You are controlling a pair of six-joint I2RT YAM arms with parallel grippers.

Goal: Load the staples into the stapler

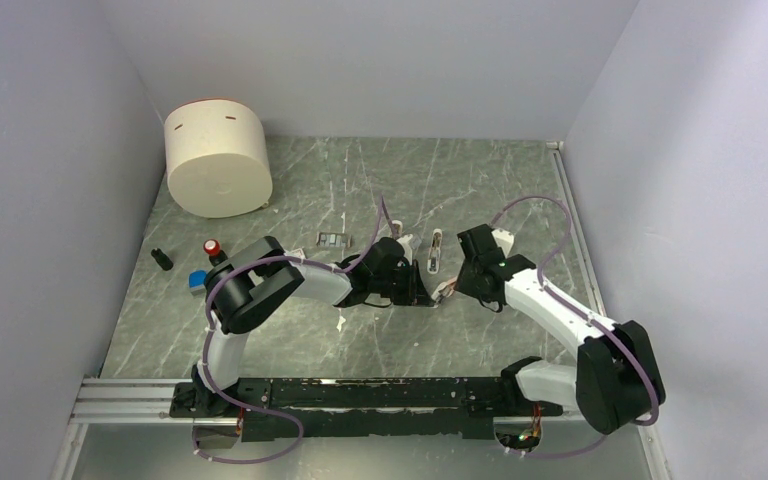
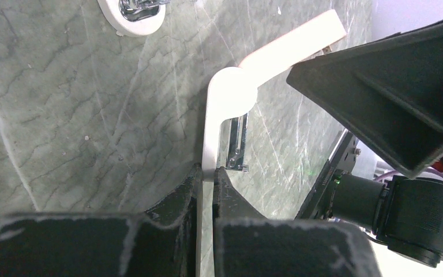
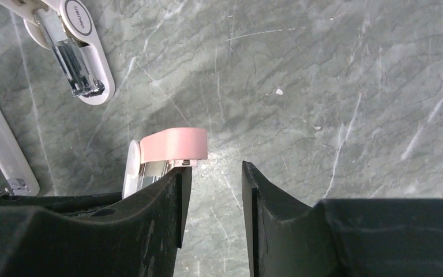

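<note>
- The white drum is the biggest thing here. It stands well apart from the stapler, far off to its back-left, and has no part in this job.
- My left gripper has its 2 fingers clamped on the thin end of the stapler's lower white arm. The stapler is swung open, with its upper arm angling away from the round hinge and a metal rail showing beside the held arm.
- My right gripper hangs just right of the stapler, jaws parted with nothing between them.
- A second white stapler lies just behind the stapler, with its metal magazine showing too.
- The stapler's pink upper arm sits at the tip of 1 right finger and outside the gap. I cannot tell whether they touch.
- The staples lie left of the stapler, past my left wrist and apart from it. They are too small for me to tell block from box.
- I judge the stapler light and stiff, with a smooth shell that could slip and a hinge that lets the free arm swing. I would hold it on the flat sides of 1 arm, clear of hinge and rail.
- I judge the staples light and brittle, likely to snap if pinched across the middle. I would take them by the 2 long edges.
</note>
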